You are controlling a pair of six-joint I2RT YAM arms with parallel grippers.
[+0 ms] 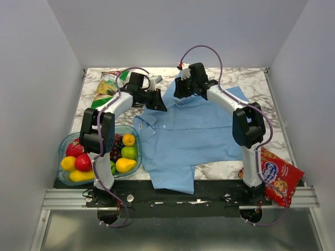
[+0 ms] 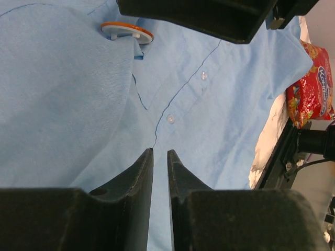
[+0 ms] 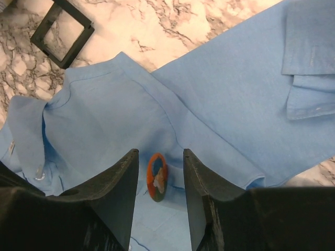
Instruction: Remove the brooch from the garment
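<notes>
The light blue shirt point(image 1: 193, 136) lies spread on the marble table, collar toward the far left. The brooch point(image 3: 157, 177), an oval with an orange rim and a blue and white picture, is pinned near the collar. It also shows edge-on in the left wrist view point(image 2: 127, 31). My right gripper point(image 1: 180, 94) is open over the shirt's chest, and in its own view point(image 3: 159, 151) the brooch lies between the fingers, touching neither. My left gripper point(image 1: 161, 102) hangs over the button front with its fingers point(image 2: 141, 172) nearly together, a thin slit between them and nothing in it.
A clear bowl point(image 1: 64, 144) of fruit stands at the near left. A green chip bag point(image 1: 107, 86) lies at the far left. A red cookie bag point(image 1: 280, 180) lies at the near right, also in the left wrist view point(image 2: 314, 83). A black square frame point(image 3: 62, 32) lies beyond the collar.
</notes>
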